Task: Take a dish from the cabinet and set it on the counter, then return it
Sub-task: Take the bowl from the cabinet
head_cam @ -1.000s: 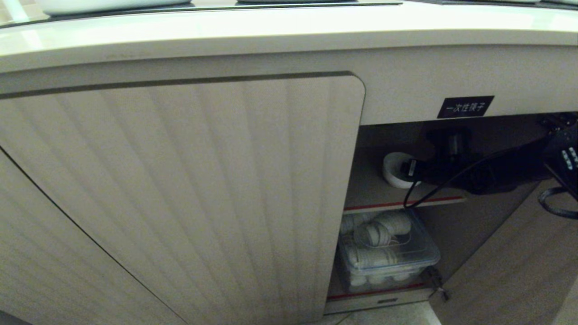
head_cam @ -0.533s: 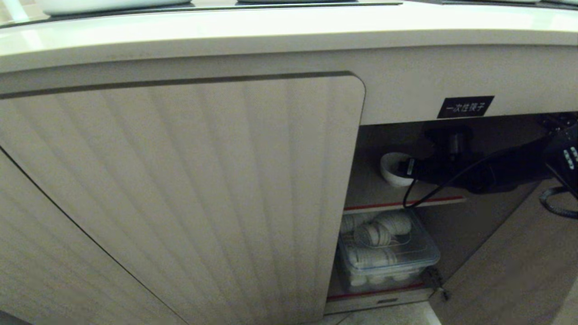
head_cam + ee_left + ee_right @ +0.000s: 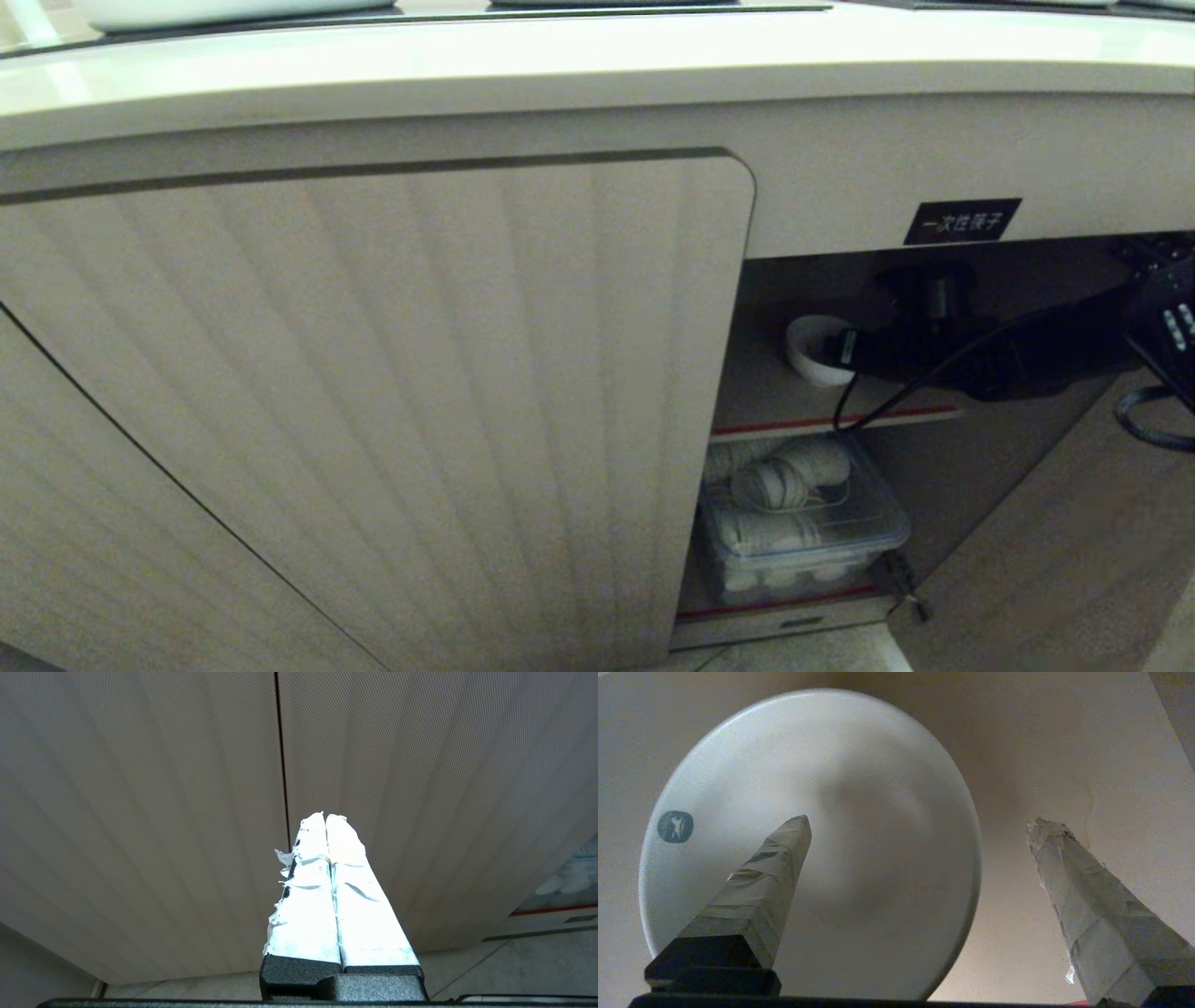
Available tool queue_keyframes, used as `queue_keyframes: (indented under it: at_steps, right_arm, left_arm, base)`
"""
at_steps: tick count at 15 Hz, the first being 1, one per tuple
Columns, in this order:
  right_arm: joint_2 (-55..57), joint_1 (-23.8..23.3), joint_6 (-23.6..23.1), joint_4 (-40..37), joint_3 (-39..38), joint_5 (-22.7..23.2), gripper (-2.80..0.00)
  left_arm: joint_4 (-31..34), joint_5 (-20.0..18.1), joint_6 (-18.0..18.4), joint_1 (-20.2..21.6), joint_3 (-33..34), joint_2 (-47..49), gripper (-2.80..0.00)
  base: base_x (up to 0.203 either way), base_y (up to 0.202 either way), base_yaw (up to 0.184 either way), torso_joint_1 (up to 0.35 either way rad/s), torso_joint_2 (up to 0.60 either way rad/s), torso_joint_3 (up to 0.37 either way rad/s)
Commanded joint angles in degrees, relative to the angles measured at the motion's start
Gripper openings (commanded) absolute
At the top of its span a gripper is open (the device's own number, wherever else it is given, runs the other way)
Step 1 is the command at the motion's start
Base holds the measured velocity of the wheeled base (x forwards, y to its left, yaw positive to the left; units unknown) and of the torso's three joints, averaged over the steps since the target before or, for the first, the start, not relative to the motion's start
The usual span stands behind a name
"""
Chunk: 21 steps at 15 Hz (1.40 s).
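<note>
The dish, a small white bowl, stands on the upper shelf of the open cabinet below the counter. My right arm reaches in from the right, and the right gripper is at the bowl. In the right wrist view the dish fills the left side. The right gripper is open; one taped finger lies over the bowl's inside and the other stands outside its rim, neither pressing on it. My left gripper is shut and empty in front of the ribbed door.
A clear lidded box of white items sits on the lower red-edged shelf. The opened door stands to the right of the compartment. A black label sits above the opening. A black cable hangs from my right arm.
The dish has shifted slightly to the left and sits more level on the shelf. My right gripper stays open and the arm has hardly moved.
</note>
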<state>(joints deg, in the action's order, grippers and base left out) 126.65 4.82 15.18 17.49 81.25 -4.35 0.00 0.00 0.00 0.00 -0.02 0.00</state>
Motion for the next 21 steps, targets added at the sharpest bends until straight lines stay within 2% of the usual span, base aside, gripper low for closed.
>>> queue_keyframes:
  at_steps: [1, 13, 14, 21]
  right_arm:
    - [0.1, 0.0, 0.2, 0.2, -0.1, 0.0, 0.0]
    - [0.5, 0.0, 0.0, 1.5, -0.2, -0.4, 0.0]
    - [0.5, 0.0, 0.0, 1.5, -0.1, -0.4, -2.8]
    - [0.6, 0.2, 0.0, 1.6, -0.3, -0.4, -2.8]
  left_arm:
    - [0.0, 0.0, 0.0, 0.0, -0.1, 0.0, -2.8]
    - [0.0, 0.0, 0.0, 0.0, 0.0, 0.0, -2.8]
    - [0.0, 0.0, 0.0, 0.0, -0.1, 0.0, -2.8]
    - [0.0, 0.0, 0.0, 0.0, 0.0, 0.0, -2.8]
  base:
    - [0.0, 0.0, 0.0, 0.0, 0.0, 0.0]
    - [0.0, 0.0, 0.0, 0.0, 0.0, 0.0]
    - [0.0, 0.0, 0.0, 0.0, 0.0, 0.0]
    - [0.0, 0.0, 0.0, 0.0, 0.0, 0.0]
